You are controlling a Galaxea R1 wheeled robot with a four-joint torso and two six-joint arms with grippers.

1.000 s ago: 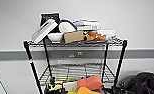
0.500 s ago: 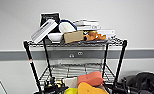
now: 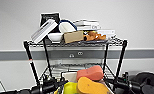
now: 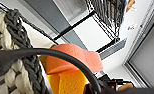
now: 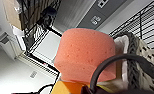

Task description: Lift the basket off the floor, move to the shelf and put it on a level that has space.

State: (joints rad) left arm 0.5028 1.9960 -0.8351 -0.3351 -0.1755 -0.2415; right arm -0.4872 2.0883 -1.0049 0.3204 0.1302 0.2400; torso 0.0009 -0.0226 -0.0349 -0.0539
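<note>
The basket (image 3: 69,76) hangs in front of the shelf (image 3: 121,53), raised to about the level (image 3: 65,67) second from the top. An orange sponge (image 3: 90,72), a yellow one (image 3: 91,87) and a green one (image 3: 70,88) stick out of it. My left gripper (image 3: 54,85) is at its left side and my right gripper (image 3: 110,83) at its right side, both shut on the basket. In the left wrist view the cream woven wall with its dark braided rim (image 4: 8,75) is very close. The right wrist view has the orange sponge (image 5: 85,55) beside the basket wall (image 5: 143,52).
The top tier (image 3: 75,44) is crowded with books, a white bowl (image 3: 55,37), a brown cardboard box (image 3: 73,37) and orange items. A white wall with a grey band (image 3: 143,53) stands right behind the rack. A dark bag (image 3: 148,80) sits at the lower right.
The basket with its sponges has come up higher in front of the second tier. The shelf and what stands on it have stayed in place.
</note>
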